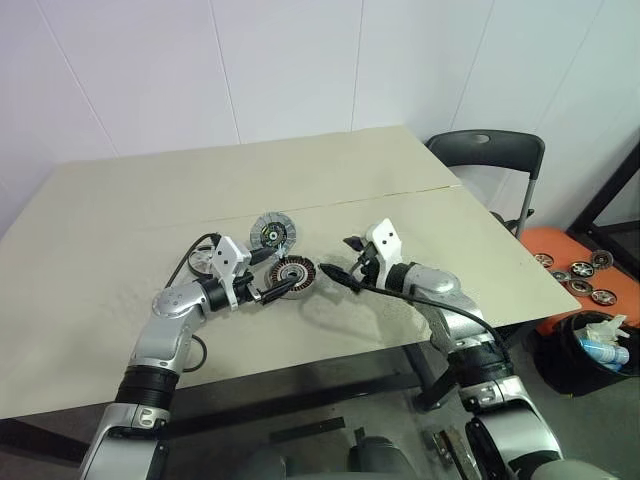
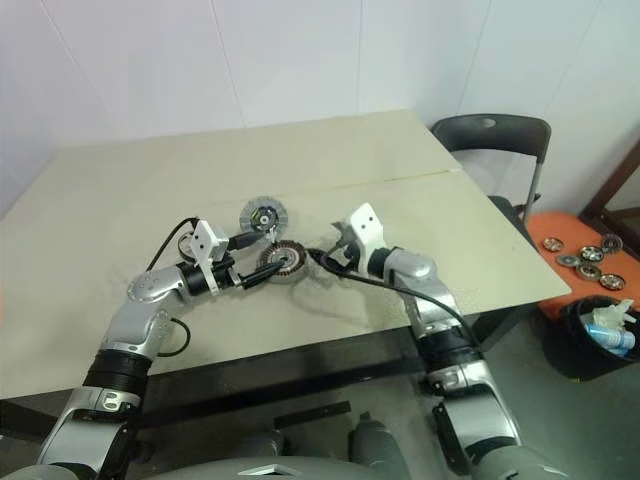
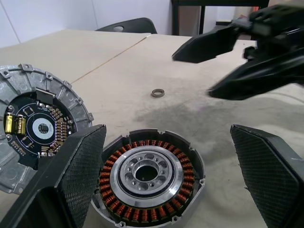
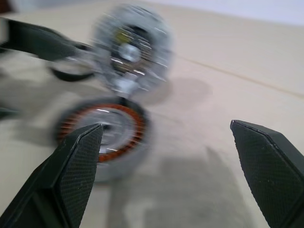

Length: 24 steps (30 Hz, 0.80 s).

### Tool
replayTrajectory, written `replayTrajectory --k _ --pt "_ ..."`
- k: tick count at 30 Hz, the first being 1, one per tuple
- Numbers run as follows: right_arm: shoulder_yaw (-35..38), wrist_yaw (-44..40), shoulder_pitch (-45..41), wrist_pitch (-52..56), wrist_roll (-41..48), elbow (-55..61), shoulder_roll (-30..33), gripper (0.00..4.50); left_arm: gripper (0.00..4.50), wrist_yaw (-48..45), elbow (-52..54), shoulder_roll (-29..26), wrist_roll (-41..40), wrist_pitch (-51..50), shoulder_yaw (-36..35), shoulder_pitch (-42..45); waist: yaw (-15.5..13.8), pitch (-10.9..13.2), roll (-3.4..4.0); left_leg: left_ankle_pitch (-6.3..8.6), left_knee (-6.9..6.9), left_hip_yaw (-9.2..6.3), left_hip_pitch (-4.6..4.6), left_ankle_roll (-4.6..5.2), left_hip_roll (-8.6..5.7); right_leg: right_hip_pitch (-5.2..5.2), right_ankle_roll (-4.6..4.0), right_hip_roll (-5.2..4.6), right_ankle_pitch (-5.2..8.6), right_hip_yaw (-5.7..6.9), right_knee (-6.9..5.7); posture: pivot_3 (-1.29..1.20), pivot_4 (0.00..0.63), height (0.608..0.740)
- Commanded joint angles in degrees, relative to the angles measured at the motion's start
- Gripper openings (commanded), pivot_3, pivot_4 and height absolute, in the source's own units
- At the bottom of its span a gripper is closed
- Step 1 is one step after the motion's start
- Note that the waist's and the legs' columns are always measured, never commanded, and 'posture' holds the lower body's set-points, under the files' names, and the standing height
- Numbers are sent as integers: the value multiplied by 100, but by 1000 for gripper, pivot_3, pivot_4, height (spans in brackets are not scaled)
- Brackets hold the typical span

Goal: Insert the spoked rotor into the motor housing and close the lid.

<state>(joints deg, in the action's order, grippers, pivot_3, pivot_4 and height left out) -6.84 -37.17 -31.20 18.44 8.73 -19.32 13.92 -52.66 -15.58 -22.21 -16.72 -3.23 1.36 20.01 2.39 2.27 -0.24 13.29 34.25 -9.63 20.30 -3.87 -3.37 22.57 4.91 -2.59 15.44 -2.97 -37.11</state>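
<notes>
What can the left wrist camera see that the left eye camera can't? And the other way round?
Left wrist camera: a tiny metal ring lying on the beige table, and yellow parts on the dark inner face of the round grey ribbed-rim lid.
Left eye camera: an orange tray of round discs and a black bin, off past the table's edge.
Both: the lid, the round metal motor housing with copper windings beside it, and the two open black grippers, left gripper and right gripper.
</notes>
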Motion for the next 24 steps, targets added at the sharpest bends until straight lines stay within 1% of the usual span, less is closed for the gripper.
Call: replayTrajectory --k 1,4,8,12,16,24 --pt "248 471 -472 210 -30 -412 -153 4500 4458 82 297 -57 -31 78 -128 -55 -2 0 0 0 0 0 1 0 0 0 0 0 0 0 0 0 0 740" --pt "441 790 -796 493 16 -973 -290 4500 4458 208 468 -62 -45 49 -179 -222 12 0 0 0 -2 2 1 0 1 3 0 0 -1 -2 0 0 0 740" --pt "540 1054 -1026 577 -23 -1532 -494 4500 4458 374 715 -56 -64 -3 -212 -431 6 0 0 0 -3 0 4 0 1 4 0 -2 -1 -2 1 0 0 740" --pt "739 1672 -1243 290 -125 -2190 -688 4500 4458 535 968 -59 -93 -62 -248 -611 9 0 1 0 -2 1 2 0 0 3 0 -2 -1 -2 0 0 0 740" --pt "799 2143 -1417 -122 -248 -2687 -751 4500 4458 641 1197 -89 -121 -135 -286 -780 15 0 1 0 -2 2 2 0 -1 2 0 -1 -1 -2 0 0 0 740" --pt "967 2528 -1589 -564 -278 -3204 -793 4500 4458 725 1458 -102 -131 -273 -320 -937 21 0 2 0 -2 2 1 0 0 1 0 1 -1 -2 0 0 0 740"
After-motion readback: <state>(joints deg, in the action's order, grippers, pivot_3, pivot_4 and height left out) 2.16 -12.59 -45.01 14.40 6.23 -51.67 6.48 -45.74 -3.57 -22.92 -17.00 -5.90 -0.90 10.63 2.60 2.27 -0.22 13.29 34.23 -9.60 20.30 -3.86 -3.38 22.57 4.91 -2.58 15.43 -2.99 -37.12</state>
